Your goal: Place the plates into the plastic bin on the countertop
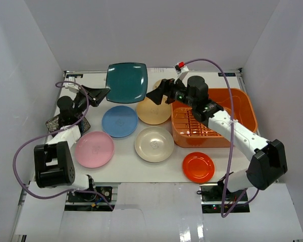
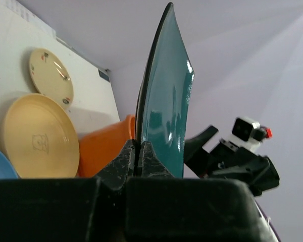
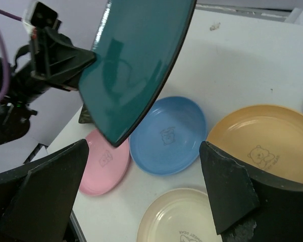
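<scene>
My left gripper (image 1: pixel 97 94) is shut on the left edge of the dark teal plate (image 1: pixel 126 81), held up off the countertop (image 1: pixel 126 169). In the left wrist view the plate (image 2: pixel 164 101) stands edge-on out of the closed fingertips (image 2: pixel 122 160). My right gripper (image 1: pixel 159 91) stands open just right of the teal plate, which shows apart from its fingers (image 3: pixel 227 186) in the right wrist view. Blue (image 1: pixel 119 121), tan (image 1: pixel 153 112), cream (image 1: pixel 154 144), pink (image 1: pixel 94 149) and red-orange (image 1: pixel 198 167) plates lie flat. The orange plastic bin (image 1: pixel 242 108) sits at the right.
A small beige plate (image 2: pixel 50 75) lies behind the tan one. A black floral plate (image 1: pixel 54 122) lies under the left arm. Grey walls close in the countertop on three sides. The right arm reaches across the bin to its far left corner.
</scene>
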You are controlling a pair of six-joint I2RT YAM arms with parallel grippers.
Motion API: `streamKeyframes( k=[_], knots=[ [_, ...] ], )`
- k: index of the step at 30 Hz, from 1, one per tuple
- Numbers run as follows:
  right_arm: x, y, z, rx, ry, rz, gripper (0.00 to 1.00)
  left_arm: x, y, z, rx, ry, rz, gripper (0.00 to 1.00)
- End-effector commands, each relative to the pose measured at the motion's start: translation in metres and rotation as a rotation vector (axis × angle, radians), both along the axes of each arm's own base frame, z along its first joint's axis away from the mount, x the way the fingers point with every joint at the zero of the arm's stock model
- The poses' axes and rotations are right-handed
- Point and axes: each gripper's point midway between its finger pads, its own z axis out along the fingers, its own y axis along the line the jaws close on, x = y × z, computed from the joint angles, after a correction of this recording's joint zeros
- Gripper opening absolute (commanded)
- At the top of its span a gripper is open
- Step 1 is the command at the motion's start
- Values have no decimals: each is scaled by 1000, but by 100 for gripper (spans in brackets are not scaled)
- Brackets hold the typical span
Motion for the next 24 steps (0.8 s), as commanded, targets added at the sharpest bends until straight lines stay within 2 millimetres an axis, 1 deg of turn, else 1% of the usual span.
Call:
streamKeyframes(
  k=[1, 4, 5, 6, 8, 9, 10, 13, 14, 16, 17, 18, 19, 20, 21, 22, 23, 24],
  knots=[
    [10, -1, 17, 12, -40, -40, 97, -22, -16, 33, 40, -95, -33, 0],
    [9, -1, 21, 34, -48, -35, 100, -30, -29, 41, 64, -117, -62, 0],
    [7, 0, 22, 41, -48, -28, 97, -31, -31, 41, 68, -118, -69, 0],
    [7, 0, 23, 49, -50, -24, 91, -34, -36, 42, 71, -121, -85, 0],
    [8, 0, 19, 56, -41, -32, 86, -43, -45, 44, 73, -144, -123, 0],
    [8, 0, 17, 59, -31, -36, 81, -47, -47, 45, 72, -149, -134, 0],
    [9, -1, 11, 54, -22, -42, 79, -52, -49, 49, 75, -163, -141, 0],
    [10, -3, 6, 67, -3, -46, 72, -63, -54, 48, 82, -167, -167, 0],
    [9, -4, 5, 73, 0, -48, 57, -66, -55, 46, 81, -162, -175, 0],
    [9, -8, 7, 97, 5, -60, 38, -70, -57, 43, 84, -155, -187, 0],
    [7, -11, 1, 102, 13, -63, 24, -72, -57, 40, 87, -149, -193, 0],
    [5, -15, 11, 129, -4, -72, 17, -73, -58, 37, 91, -131, -198, 0],
    [6, -19, 13, 137, -4, -84, 10, -74, -58, 35, 96, -128, -204, 8],
    [7, -23, 14, 142, -6, -93, 8, -78, -60, 35, 110, -140, -218, 15],
    [4, -27, 18, 155, -14, -94, 8, -80, -60, 33, 115, -135, -223, 21],
    [5, -33, 21, 170, -9, -106, 8, -82, -61, 31, 123, -134, -228, 28],
    [3, -39, 27, 187, -19, -111, 8, -87, -63, 32, 145, -154, -243, 44],
    [-1, -41, 28, 198, -18, -96, 8, -88, -64, 30, 156, -141, -251, 54]
  ],
)
